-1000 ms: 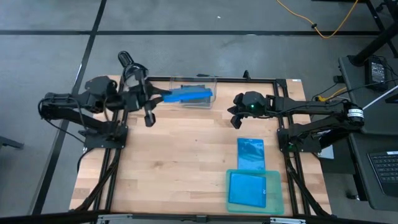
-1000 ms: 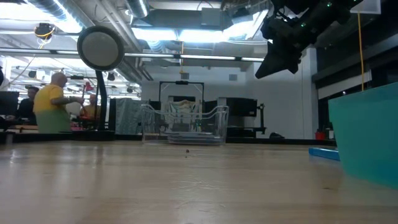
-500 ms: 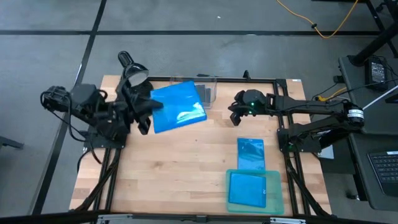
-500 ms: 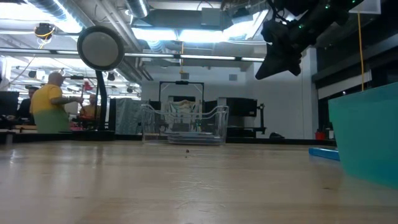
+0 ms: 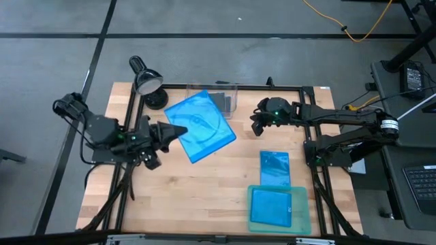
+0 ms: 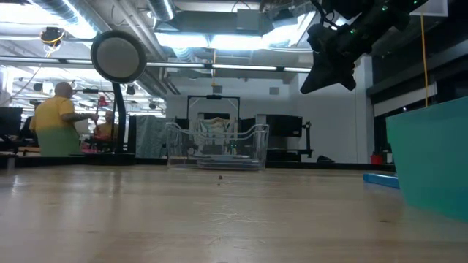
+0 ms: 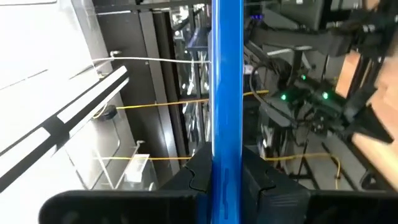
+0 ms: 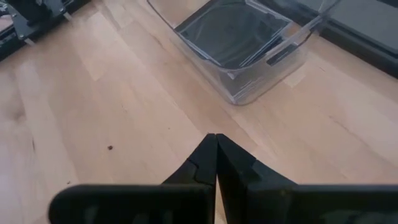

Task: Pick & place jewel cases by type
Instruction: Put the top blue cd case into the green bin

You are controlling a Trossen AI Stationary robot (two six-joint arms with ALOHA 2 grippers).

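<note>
My left gripper [image 5: 172,132] is above the table's left half, shut on a translucent blue jewel case [image 5: 200,126] that shows edge-on in the left wrist view [image 7: 227,93]. A second blue case [image 5: 274,168] lies flat on the table. A third [image 5: 271,206] lies in the teal tray [image 5: 304,212]. Dark grey cases [image 8: 233,31] lie in the clear bin [image 5: 227,101] at the far edge. My right gripper [image 5: 257,128] hangs shut above the table to the right of the bin, also seen in the low view [image 6: 329,62]. My left gripper pinches the blue case between its two fingers [image 7: 198,174] at its left edge [image 5: 178,132]. The fingers come about level from the table's left. The case is lifted clear of table and bin, reaching away from the fingers toward the right, its broad face showing from above.
A desk lamp [image 5: 147,82] stands at the far left corner, close to the bin. The teal tray's wall [image 6: 431,153] rises at the near right. Bare wood lies across the table's middle and near left [image 5: 177,197]. People are in the room beyond the table [image 6: 55,120].
My left gripper has drawn back from the clear bin toward the table's near edge, carrying the blue case out with it. The case, first seen edge-on over the bin, has turned so its broad face shows from above, and has swung round.
</note>
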